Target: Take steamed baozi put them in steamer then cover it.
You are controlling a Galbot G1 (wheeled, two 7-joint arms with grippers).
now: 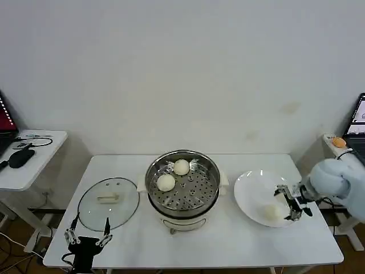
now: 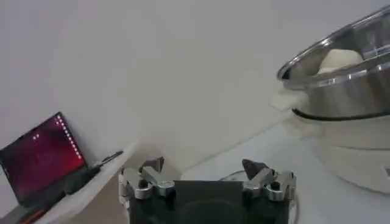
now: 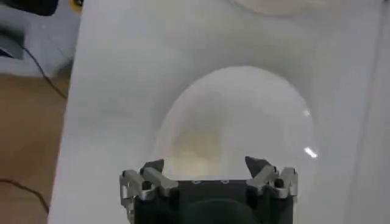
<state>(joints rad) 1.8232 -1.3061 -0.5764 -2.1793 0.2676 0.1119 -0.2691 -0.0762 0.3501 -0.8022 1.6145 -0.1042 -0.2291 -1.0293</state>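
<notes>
The steamer (image 1: 182, 197) stands mid-table, and two steamed baozi (image 1: 181, 167) (image 1: 166, 182) lie on its perforated tray. The left wrist view has the steamer (image 2: 341, 91) close by with one baozi (image 2: 338, 59) above its rim. The cover (image 1: 108, 202), a clear glass lid, lies flat to the steamer's left. One more baozi (image 1: 271, 212) rests on the white plate (image 1: 251, 188). My right gripper (image 1: 287, 204) hovers open over the plate just beside that baozi; from its wrist (image 3: 204, 164) the baozi (image 3: 198, 145) sits ahead of the jaws. My left gripper (image 1: 90, 224) waits open at the table's front left, near the cover.
A side table (image 1: 40, 151) with a laptop (image 2: 39, 155) and a black mouse (image 1: 21, 157) stands left of the work table. Another small table with a screen (image 1: 359, 123) is at the right. A white wall lies behind.
</notes>
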